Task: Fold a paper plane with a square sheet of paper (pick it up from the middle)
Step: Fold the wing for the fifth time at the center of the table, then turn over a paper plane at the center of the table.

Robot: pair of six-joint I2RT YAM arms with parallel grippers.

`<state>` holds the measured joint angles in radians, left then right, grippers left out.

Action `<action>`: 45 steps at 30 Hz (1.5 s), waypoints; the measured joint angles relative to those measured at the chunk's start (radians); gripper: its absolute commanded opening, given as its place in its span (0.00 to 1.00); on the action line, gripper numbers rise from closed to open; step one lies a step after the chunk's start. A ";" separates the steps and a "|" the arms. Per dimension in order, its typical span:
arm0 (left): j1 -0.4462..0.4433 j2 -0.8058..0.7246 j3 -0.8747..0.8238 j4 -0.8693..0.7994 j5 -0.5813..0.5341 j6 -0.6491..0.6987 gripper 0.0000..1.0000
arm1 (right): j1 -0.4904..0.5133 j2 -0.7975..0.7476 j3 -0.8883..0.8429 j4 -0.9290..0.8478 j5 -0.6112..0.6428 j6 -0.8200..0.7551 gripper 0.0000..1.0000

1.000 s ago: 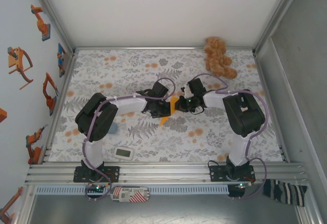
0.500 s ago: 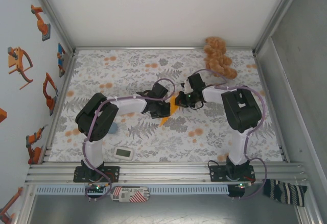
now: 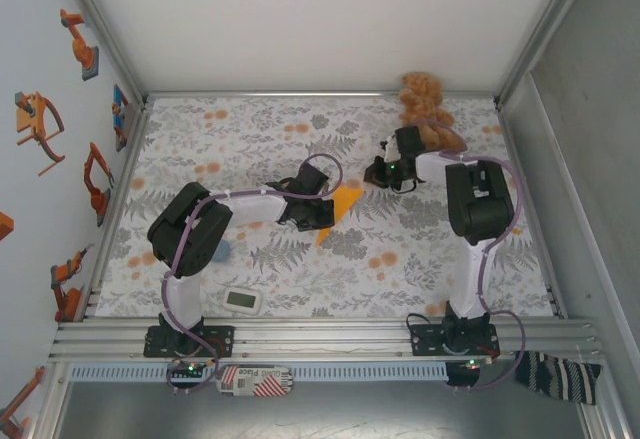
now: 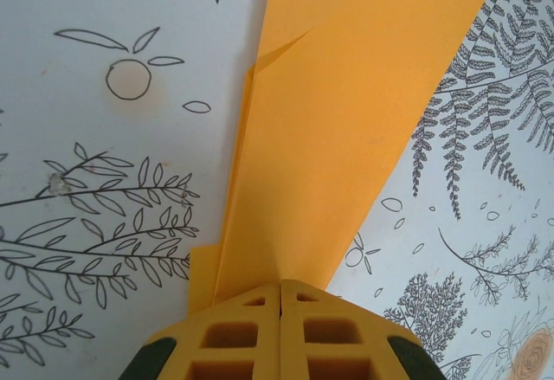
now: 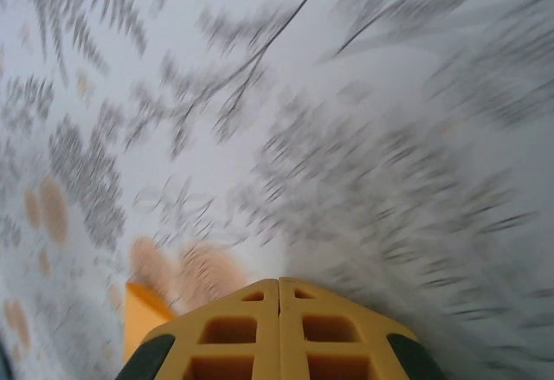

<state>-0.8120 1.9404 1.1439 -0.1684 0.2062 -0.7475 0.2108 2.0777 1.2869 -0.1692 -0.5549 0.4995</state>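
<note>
Both jaws together, left pair on folded orange paper (image 4: 346,138), layers visible from wrist

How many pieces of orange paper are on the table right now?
1. The folded orange paper is mid-table, one end pinched in the left gripper, whose jaws are shut. The arms could hide another scrap.

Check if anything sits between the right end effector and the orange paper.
Nothing visible does. Only bare floral cloth lies between the right end effector and the orange paper. The left end effector is shut on the paper's left side, and the plush toy sits behind the right end effector, off that line.
</note>
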 measured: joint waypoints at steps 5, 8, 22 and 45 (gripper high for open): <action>0.000 -0.006 0.023 -0.057 -0.001 0.001 0.11 | -0.013 -0.033 -0.009 -0.005 0.044 -0.001 0.00; 0.001 -0.035 0.040 -0.121 -0.006 0.007 0.24 | -0.002 -0.127 -0.075 -0.019 0.059 0.006 0.00; 0.143 -0.513 -0.136 -0.222 -0.221 0.029 0.85 | 0.276 -0.410 -0.204 -0.220 0.358 0.158 0.47; 0.249 -0.683 -0.348 -0.309 -0.381 0.071 0.96 | 0.564 -0.075 0.187 -0.526 0.761 0.460 0.41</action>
<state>-0.5625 1.2572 0.7959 -0.4778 -0.1749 -0.6769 0.7750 2.0026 1.4734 -0.6952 0.2062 0.9600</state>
